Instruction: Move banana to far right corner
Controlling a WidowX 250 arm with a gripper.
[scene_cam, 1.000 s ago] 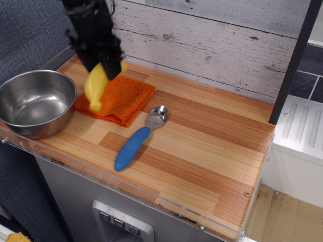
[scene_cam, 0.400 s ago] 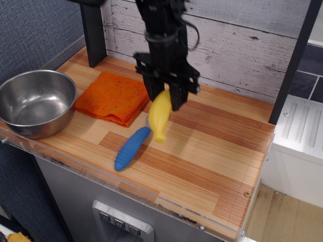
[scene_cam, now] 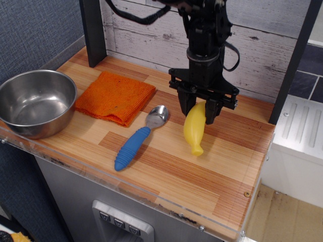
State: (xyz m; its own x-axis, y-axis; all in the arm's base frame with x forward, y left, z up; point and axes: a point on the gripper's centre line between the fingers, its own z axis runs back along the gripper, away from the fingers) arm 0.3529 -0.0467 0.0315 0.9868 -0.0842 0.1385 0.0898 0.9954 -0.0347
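Note:
The yellow toy banana (scene_cam: 194,130) lies nearly level in my black gripper (scene_cam: 200,110), which is shut around it. It is held above the middle-right of the striped wooden countertop, right of the spoon. The far right corner (scene_cam: 260,112), where the countertop meets the whitewashed plank wall and the dark post (scene_cam: 294,60), lies right of and behind the gripper.
A blue-handled spoon (scene_cam: 138,138) lies left of the banana. An orange cloth (scene_cam: 116,97) lies further left, and a steel bowl (scene_cam: 34,102) stands at the left edge. A dark post (scene_cam: 93,31) stands at the back left.
My gripper has carried the banana to the right, from over the orange cloth, past the spoon, to the middle-right of the countertop.

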